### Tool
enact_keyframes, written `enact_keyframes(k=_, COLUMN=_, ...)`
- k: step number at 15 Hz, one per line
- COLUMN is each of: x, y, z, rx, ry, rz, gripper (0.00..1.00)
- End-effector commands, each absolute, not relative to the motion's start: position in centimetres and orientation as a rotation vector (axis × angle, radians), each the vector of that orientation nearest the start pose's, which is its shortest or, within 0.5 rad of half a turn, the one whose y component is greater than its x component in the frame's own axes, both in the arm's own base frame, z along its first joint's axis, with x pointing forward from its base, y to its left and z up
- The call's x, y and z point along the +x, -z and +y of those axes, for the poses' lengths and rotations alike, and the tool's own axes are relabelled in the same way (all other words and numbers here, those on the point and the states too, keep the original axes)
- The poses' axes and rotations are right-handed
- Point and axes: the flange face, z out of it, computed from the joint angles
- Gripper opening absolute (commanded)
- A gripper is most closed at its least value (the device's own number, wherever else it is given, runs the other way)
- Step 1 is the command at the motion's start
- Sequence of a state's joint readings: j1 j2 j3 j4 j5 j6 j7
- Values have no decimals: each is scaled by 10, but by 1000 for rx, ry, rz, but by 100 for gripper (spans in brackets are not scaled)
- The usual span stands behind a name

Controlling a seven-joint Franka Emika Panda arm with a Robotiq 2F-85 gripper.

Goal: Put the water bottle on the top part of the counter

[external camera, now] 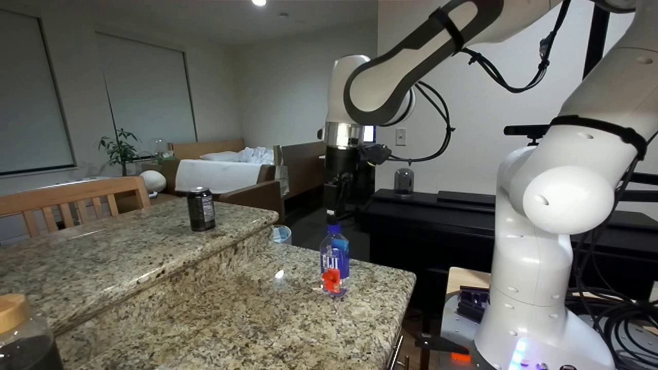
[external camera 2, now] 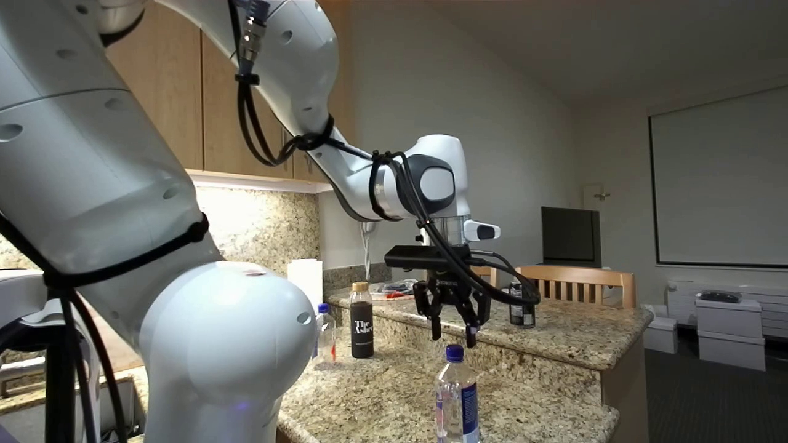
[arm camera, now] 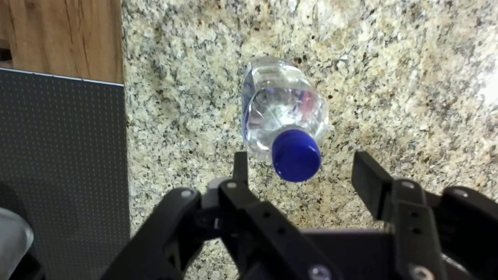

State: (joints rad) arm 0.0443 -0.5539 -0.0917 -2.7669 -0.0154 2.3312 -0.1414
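Note:
The water bottle (external camera: 329,257), clear with a blue cap and a red mark on its label, stands upright on the lower granite slab near its edge. It also shows in an exterior view (external camera 2: 452,400) and the wrist view (arm camera: 272,105). My gripper (arm camera: 301,165) is open and empty, pointing down above the bottle. In the wrist view the cap lies between the fingers without contact. The gripper also shows in both exterior views (external camera: 331,218) (external camera 2: 454,338). The top part of the counter (external camera: 103,252) is the raised granite tier, also in an exterior view (external camera 2: 578,326).
A dark can (external camera: 201,209) stands on the top tier. A dark bottle with a tan cap (external camera 2: 362,326) and a second blue-capped clear bottle (external camera 2: 326,335) stand farther along the lower slab (external camera 2: 381,400). A wooden chair (external camera: 77,198) is behind the top tier.

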Motion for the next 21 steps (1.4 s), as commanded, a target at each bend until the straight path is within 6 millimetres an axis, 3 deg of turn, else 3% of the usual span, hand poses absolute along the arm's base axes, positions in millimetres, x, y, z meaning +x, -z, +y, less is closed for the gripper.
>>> enact_keyframes(k=1, x=356, y=-383, z=-17, rx=-3067, ry=168, rz=-208, gripper=80)
enact_keyframes(k=2, x=357, y=-382, z=-17, rx=-3067, ry=166, rz=-206, gripper=55)
enact_keyframes(k=4, x=357, y=-378, z=-16, rx=-3061, ry=152, rz=-204, gripper=54)
enact_keyframes(k=10, x=359, y=-366, z=-16, rx=-3045, ry=101, rz=-182, gripper=13)
enact_keyframes(k=11, x=359, y=-366, z=-16, rx=-3045, ry=102, rz=-179, gripper=10)
enact_keyframes(k=12, x=359, y=-366, z=-17, rx=-3045, ry=105, rz=-175, gripper=14)
enact_keyframes(k=17, x=361, y=-370, z=-17, rx=-3053, ry=116, rz=-186, gripper=15)
enact_keyframes(k=21, x=369, y=-396, z=-14, rx=-3059, ry=183, rz=-245, gripper=15)
